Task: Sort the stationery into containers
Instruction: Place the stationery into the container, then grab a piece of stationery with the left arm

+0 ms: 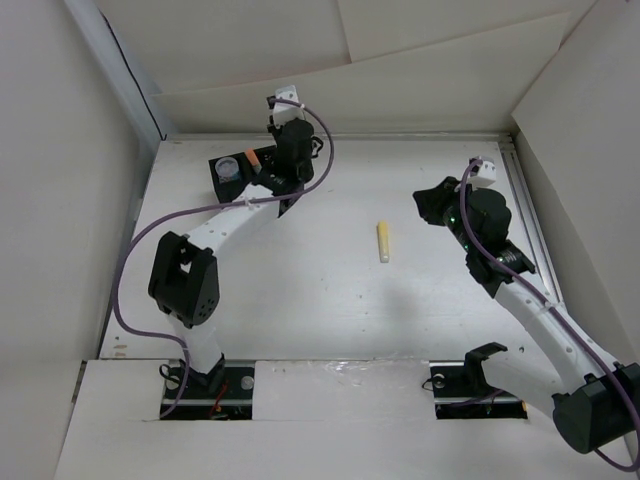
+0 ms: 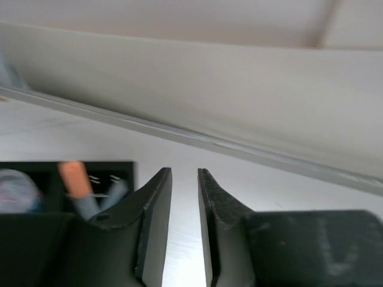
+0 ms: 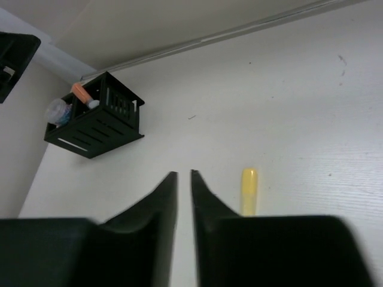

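Note:
A yellow marker lies alone on the white table, just right of my right gripper's fingertips in the right wrist view. My right gripper hovers right of it, pointing left, jaws nearly together with nothing between them. The black organizer stands at the back left. An orange marker, a light blue marker and a clear round cup sit in it. My left gripper is just right of the organizer, shut and empty.
White walls close in the table at the back, left and right. A metal rail runs along the right edge. Both arm bases sit at the near edge.

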{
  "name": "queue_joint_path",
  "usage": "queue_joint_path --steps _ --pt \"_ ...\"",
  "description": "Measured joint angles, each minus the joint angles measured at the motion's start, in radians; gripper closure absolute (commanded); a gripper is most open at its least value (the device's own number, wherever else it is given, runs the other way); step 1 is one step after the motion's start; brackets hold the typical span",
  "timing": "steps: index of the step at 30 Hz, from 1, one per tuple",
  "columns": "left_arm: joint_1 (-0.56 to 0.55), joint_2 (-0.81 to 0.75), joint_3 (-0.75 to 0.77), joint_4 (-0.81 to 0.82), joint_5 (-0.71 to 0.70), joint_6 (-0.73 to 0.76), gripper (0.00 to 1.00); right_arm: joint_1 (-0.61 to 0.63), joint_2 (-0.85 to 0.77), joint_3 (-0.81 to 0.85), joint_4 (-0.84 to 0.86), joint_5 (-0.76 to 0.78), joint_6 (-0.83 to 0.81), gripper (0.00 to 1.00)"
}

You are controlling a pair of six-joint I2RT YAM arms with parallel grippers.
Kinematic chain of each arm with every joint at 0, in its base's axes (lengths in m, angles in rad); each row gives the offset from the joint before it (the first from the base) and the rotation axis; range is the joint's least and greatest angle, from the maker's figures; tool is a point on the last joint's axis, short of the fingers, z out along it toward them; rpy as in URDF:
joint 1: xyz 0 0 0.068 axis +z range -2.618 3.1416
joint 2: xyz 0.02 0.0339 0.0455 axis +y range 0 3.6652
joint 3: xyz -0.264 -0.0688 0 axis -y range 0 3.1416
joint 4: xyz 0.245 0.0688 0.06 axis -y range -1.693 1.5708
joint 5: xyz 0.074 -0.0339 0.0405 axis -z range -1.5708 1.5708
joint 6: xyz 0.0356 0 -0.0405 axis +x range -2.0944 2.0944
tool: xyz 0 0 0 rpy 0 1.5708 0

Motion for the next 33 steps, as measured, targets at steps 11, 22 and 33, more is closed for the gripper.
queue_joint_path --steps 11,22,33 --pt "-0.274 0.223 0.005 -0.214 0.306 -0.206 0.66 0.0 -0.13 -0.02 -0.001 0.142 0.028 0.74" --pt "-0.324 0.461 0.193 -0.388 0.352 -0.258 0.52 0.0 -0.093 -0.021 -0.006 0.127 0.033 0.43" --pt "-0.338 0.51 0.225 -0.37 0.352 -0.266 0.5 0.0 -0.09 -0.021 -0.006 0.097 0.033 0.43"
